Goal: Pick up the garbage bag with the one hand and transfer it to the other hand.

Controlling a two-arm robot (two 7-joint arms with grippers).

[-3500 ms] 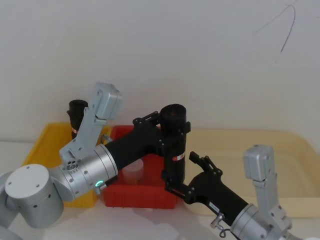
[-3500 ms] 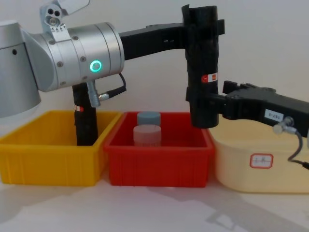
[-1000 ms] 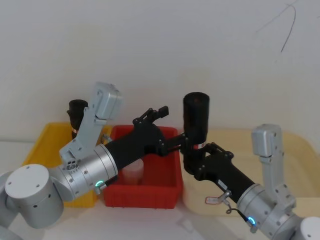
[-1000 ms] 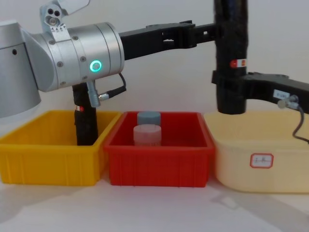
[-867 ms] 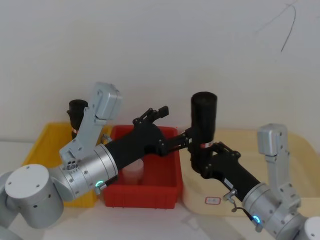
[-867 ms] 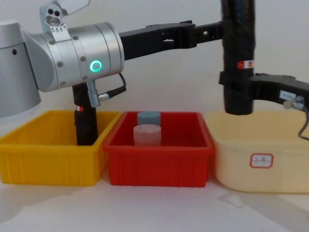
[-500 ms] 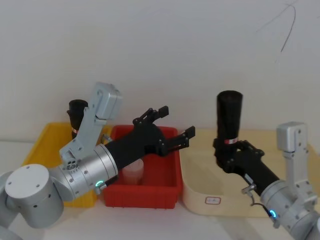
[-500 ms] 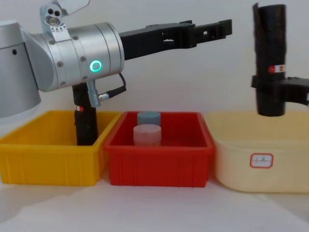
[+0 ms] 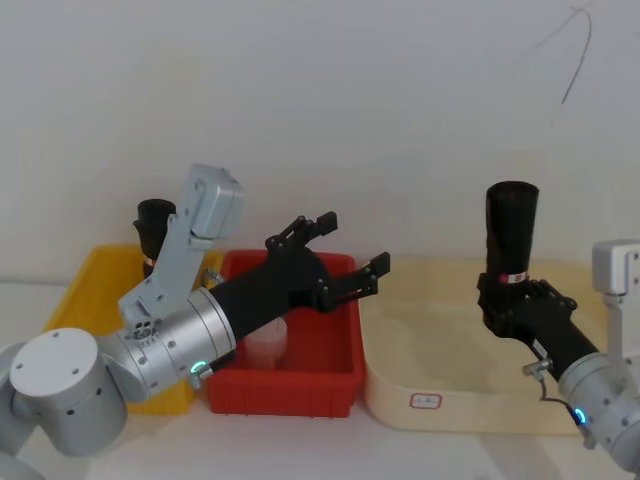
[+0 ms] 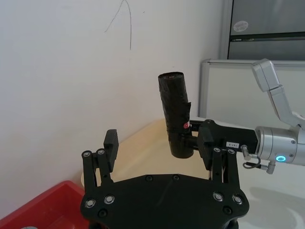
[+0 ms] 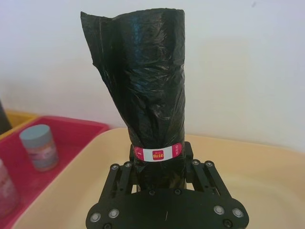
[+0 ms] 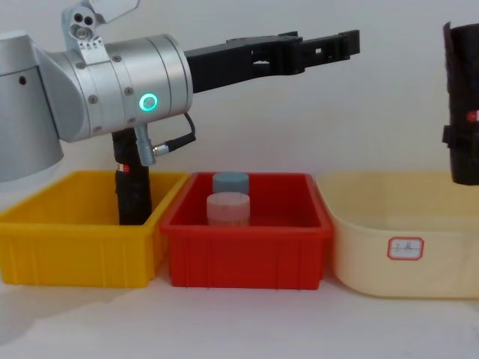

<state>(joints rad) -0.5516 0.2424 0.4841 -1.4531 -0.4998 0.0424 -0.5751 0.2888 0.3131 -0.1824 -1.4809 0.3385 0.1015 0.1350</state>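
Note:
The garbage bag [image 9: 511, 232] is a black roll with a red-and-white label band, held upright above the cream tub. My right gripper [image 9: 510, 300] is shut on its lower end just below the band; the right wrist view shows the fingers [image 11: 187, 153] clamped on either side of the bag [image 11: 145, 90]. The bag [image 12: 465, 112] is at the right edge of the chest view. My left gripper [image 9: 351, 245], on the wrist with the green ring, hangs open with nothing in it above the red bin, well to the left of the bag [image 10: 175, 112].
A yellow bin [image 12: 75, 250] at the left holds another black roll [image 12: 132, 191] standing upright. The red bin [image 12: 247, 258] in the middle holds two capped jars [image 12: 227, 208]. The cream tub [image 12: 374, 250] sits at the right.
The left gripper let go of the bag and stayed in place, open. The right gripper carried the bag rightward, away from it and out over the cream tub.

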